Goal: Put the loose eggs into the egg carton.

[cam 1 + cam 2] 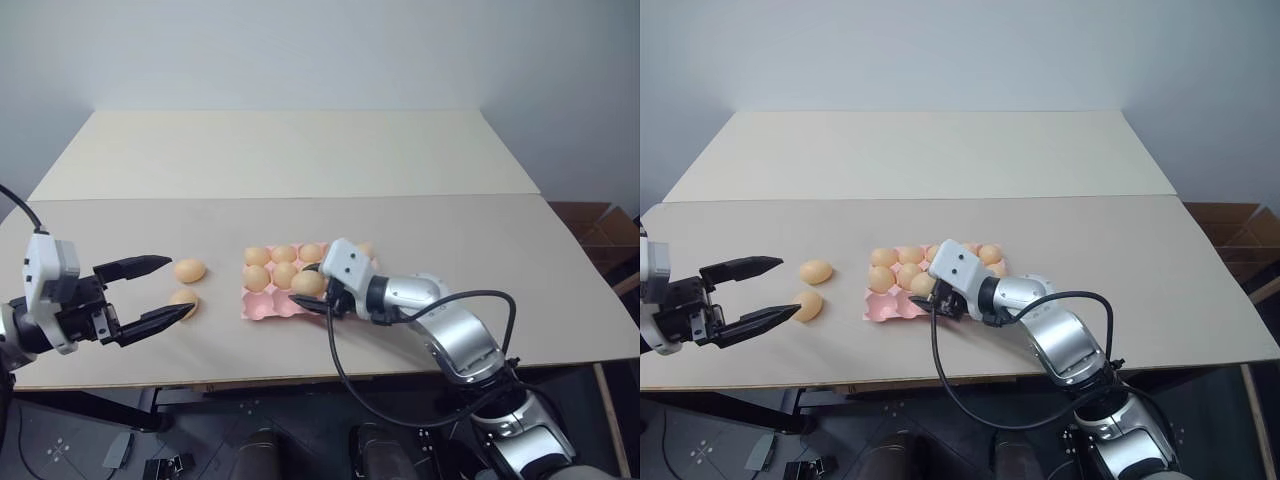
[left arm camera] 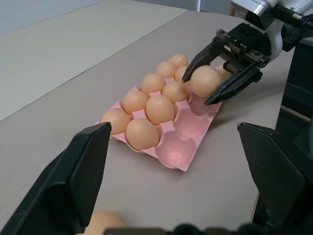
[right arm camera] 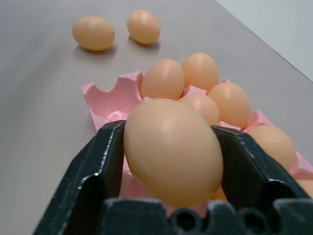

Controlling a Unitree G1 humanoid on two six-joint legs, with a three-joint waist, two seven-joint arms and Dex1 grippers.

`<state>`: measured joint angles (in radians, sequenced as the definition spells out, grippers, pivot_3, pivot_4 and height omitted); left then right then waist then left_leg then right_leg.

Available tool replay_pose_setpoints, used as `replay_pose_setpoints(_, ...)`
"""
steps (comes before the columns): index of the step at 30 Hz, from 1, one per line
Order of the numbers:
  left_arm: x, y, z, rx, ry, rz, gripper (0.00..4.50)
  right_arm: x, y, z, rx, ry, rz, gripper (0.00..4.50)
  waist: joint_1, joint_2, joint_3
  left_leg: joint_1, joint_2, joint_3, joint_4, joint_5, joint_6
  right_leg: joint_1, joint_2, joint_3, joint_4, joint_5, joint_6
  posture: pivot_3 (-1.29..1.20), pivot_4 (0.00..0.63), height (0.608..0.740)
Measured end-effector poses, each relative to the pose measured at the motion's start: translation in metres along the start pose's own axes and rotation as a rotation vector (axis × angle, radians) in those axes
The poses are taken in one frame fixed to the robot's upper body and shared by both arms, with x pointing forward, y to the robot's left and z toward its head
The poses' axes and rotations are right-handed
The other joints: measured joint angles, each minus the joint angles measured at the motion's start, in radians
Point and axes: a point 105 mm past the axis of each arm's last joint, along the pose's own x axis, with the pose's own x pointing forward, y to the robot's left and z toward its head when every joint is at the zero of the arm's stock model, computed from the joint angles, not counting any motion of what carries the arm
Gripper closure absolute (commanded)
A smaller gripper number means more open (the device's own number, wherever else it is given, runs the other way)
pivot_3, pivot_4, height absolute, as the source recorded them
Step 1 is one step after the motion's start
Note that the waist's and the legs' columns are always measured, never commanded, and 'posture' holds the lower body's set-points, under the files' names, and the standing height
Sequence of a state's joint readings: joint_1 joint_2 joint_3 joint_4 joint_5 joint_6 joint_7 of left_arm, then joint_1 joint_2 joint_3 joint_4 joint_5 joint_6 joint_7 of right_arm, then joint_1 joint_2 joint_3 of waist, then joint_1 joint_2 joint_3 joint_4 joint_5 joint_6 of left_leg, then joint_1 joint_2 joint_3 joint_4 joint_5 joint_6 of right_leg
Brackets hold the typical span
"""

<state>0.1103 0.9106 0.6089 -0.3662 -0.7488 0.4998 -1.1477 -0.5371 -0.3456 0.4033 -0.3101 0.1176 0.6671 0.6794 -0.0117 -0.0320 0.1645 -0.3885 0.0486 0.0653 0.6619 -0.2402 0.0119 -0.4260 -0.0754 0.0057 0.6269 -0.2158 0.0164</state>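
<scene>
The pink egg carton (image 1: 262, 306) lies near the table's front edge, with several eggs in its cups and bare cups at its near-left end (image 2: 182, 152). My right gripper (image 1: 312, 292) is shut on one pale orange egg (image 3: 171, 149) and holds it just above the carton's front row (image 2: 205, 81). Two loose eggs (image 1: 189, 270) (image 1: 183, 299) lie on the table left of the carton. My left gripper (image 1: 178, 286) is open, its fingertips raised above the table near the loose eggs and apart from them.
The beige table (image 1: 300, 150) stretches far back behind the carton. A cardboard box (image 1: 600, 225) stands off the table's right edge. My right arm's black cable (image 1: 345, 385) hangs over the front edge.
</scene>
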Motion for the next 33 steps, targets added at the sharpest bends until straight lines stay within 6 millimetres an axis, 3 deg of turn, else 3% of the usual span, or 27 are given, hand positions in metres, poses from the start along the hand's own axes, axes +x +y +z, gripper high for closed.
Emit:
replay_pose_setpoints(2,0.000,0.000,0.000,0.000,0.000,0.000,0.00,0.000,-0.001,-0.004,-0.006,0.023,-0.010,0.03,0.000,0.000,0.000,0.000,0.000,0.000,0.000,0.000,0.000,0.000,0.000,0.000,0.000,0.000,0.000,0.00,0.150,0.740)
replay_pose_setpoints(5,0.000,-0.001,0.000,0.000,0.003,-0.002,0.00,-0.004,-0.003,-0.005,-0.010,0.035,-0.018,0.03,-0.002,0.000,0.000,0.000,0.000,0.000,0.000,0.000,0.000,0.000,0.000,0.000,0.000,0.000,0.000,0.00,0.150,0.740)
replay_pose_setpoints(9,0.000,-0.002,0.000,0.002,0.004,-0.003,0.00,-0.018,-0.011,0.011,-0.024,-0.021,-0.045,0.03,-0.001,0.000,0.000,0.000,0.001,0.000,0.000,0.000,0.000,0.000,0.000,0.000,0.000,0.000,0.000,0.00,0.150,0.740)
replay_pose_setpoints(14,-0.002,-0.002,-0.004,-0.014,0.010,0.010,0.00,-0.066,-0.034,0.018,-0.039,-0.069,-0.080,0.03,0.006,0.000,0.000,0.000,0.000,0.000,0.000,0.000,0.000,0.001,0.000,-0.001,-0.002,0.000,0.000,0.00,0.150,0.740)
replay_pose_setpoints(18,-0.011,-0.001,-0.009,-0.033,0.024,0.042,0.00,-0.110,-0.042,0.005,-0.035,-0.070,-0.059,0.03,0.006,-0.001,0.000,0.000,0.000,0.000,0.000,-0.001,0.000,0.001,0.000,0.000,-0.003,0.000,0.000,0.00,0.150,0.740)
replay_pose_setpoints(23,-0.028,0.004,-0.021,-0.075,0.064,0.112,0.00,-0.149,-0.038,-0.022,0.038,-0.067,0.077,0.03,-0.003,-0.001,0.000,0.002,0.001,0.000,0.000,-0.001,0.000,0.002,0.001,0.000,-0.001,-0.006,0.002,0.00,0.150,0.740)
replay_pose_setpoints(28,-0.040,0.006,-0.032,-0.112,0.102,0.137,0.00,-0.158,-0.044,-0.040,0.059,-0.066,0.090,0.03,-0.005,-0.001,0.000,0.004,0.001,0.001,0.000,-0.001,0.000,0.002,0.002,0.002,0.001,-0.007,-0.001,0.00,0.150,0.740)
replay_pose_setpoints(33,-0.042,0.007,-0.044,-0.118,0.170,0.218,0.00,-0.158,-0.048,-0.037,0.036,-0.078,0.077,0.03,-0.001,-0.001,0.000,0.003,0.001,0.001,0.000,-0.001,0.000,0.002,0.001,0.002,-0.001,-0.007,0.000,0.00,0.150,0.740)
